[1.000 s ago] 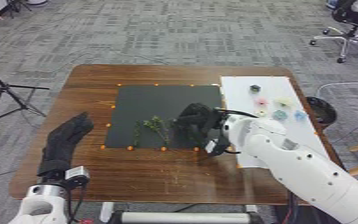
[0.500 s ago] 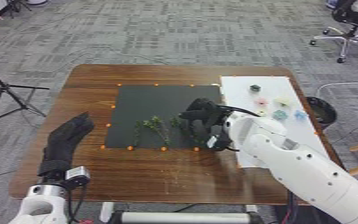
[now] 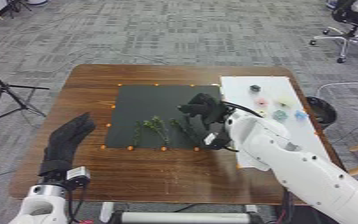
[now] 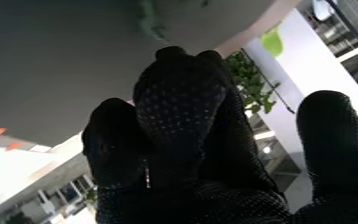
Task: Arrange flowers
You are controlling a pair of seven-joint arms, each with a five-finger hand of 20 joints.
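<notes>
My right hand (image 3: 204,108) is over the right part of the dark mat (image 3: 153,100), near the white sheet. The right wrist view shows this right hand (image 4: 180,110) with the thumb standing apart from relaxed fingers, and leafy greenery (image 4: 249,82) beyond them. Green stems lie on the mat's front half: a thin one (image 3: 138,134), a leafy one (image 3: 158,128) and another (image 3: 181,128) just left of the right hand. Dark (image 3: 255,88), pink (image 3: 262,101), cream (image 3: 284,102) and blue (image 3: 279,115) flower heads rest on the white sheet (image 3: 238,87). My left hand (image 3: 67,137) is open at the table's left.
Orange dots mark the mat's edges. A black round object (image 3: 321,112) stands beyond the table's right edge. At the far left is a black tripod (image 3: 11,95), with an office chair (image 3: 349,32) at the back right.
My right hand has moved slightly back and to the right, away from the stems, and the rightmost stem shows more fully. The left hand has stayed still.
</notes>
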